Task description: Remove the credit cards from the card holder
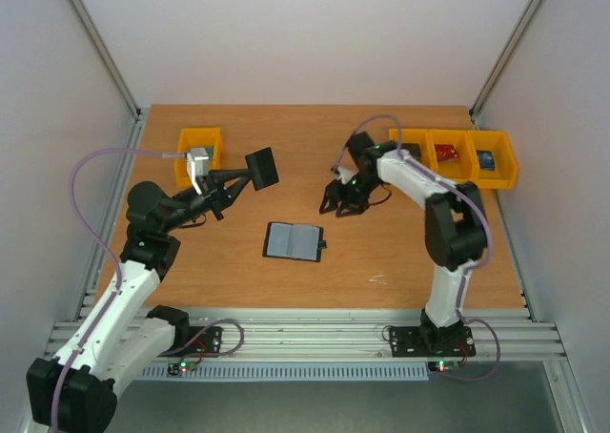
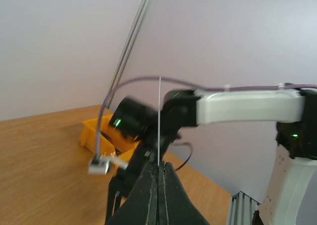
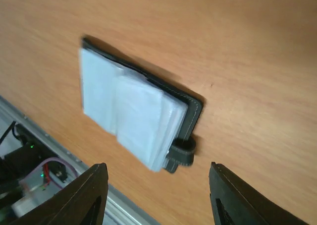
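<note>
While the wallet lay open and flat on the table between the arms, the left gripper was clamped on a dark card held in the air. The right gripper hovered beside the wallet, fingers parted and empty.

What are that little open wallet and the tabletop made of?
The card holder looks like black leather or an imitation, stitched along its edge, with cloudy plastic pockets inside. The table looks like matte wood or wood-look laminate: grain shows.
</note>
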Controlling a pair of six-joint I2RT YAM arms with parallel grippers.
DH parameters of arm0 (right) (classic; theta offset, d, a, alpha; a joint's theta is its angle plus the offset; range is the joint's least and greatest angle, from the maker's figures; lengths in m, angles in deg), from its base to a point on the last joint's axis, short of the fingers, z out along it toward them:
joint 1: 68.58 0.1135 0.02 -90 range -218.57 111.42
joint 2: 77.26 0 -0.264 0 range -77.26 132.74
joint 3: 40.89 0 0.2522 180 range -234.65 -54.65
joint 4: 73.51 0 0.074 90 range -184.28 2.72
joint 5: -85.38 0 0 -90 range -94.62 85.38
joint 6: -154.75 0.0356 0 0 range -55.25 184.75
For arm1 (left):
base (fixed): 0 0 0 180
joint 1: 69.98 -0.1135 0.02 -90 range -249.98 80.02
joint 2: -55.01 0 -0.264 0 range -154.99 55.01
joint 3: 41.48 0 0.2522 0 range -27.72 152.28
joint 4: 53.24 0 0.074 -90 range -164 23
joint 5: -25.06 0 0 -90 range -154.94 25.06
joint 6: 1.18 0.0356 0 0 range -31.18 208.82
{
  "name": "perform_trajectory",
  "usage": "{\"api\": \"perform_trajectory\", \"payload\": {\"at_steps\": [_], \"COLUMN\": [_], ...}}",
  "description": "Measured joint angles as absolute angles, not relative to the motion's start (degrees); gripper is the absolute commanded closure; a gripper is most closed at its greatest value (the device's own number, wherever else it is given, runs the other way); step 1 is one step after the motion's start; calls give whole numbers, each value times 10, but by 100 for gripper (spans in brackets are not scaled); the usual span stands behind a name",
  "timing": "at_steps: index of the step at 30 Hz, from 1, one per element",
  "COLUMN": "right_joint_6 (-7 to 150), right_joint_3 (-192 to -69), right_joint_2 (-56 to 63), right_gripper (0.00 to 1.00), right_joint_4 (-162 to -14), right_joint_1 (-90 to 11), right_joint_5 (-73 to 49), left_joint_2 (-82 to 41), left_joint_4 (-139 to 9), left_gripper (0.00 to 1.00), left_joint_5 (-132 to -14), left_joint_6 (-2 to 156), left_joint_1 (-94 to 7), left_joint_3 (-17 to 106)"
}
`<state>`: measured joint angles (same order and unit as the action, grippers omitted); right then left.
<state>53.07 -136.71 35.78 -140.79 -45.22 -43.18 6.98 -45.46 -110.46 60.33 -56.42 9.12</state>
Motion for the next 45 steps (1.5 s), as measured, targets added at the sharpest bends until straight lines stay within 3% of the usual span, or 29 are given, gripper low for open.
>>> {"api": "perform_trajectory", "payload": {"at_steps": [5,11,22,24,30,34,35,36,37,38,39,45], "right_joint_6": [463,409,445,446,450,445,443,440,437,433,427,323], "right_joint_3": [-1446,-1493,-1483,-1483,-1484,-1488,-1490,-1492,-1495,-1499,-1504,-1574], "right_joint_2": [200,23,61,73,82,82,82,82,82,82,82,86], "right_gripper": [44,43,50,58,97,99,99,99,99,99,99,99], "right_joint_4": [-1456,-1368,-1219,-1217,-1211,-1214,-1215,-1218,-1222,-1229,-1238,-1362], "right_joint_1": [-453,-398,-336,-322,-308,-307,-307,-307,-307,-307,-307,-336], "right_joint_5": [-369,-486,-547,-547,-559,-562,-561,-560,-556,-550,-540,-415], "left_joint_2": [70,70,70,70,70,70,70,70,70,70,70,83], "left_joint_4": [-438,-421,-397,-396,-394,-392,-392,-392,-393,-395,-401,-454], "left_gripper": [100,100,100,100,100,100,97,76,35,6,1,1], "left_joint_5": [-1109,-1132,-1173,-1175,-1176,-1173,-1171,-1168,-1165,-1155,-1142,-1014], "left_joint_6": [592,584,575,575,573,571,571,571,571,572,572,576], "left_joint_1": [-564,-563,-550,-546,-541,-541,-541,-541,-541,-540,-538,-541], "left_joint_3": [91,99,108,108,108,108,108,108,108,108,107,85]}}
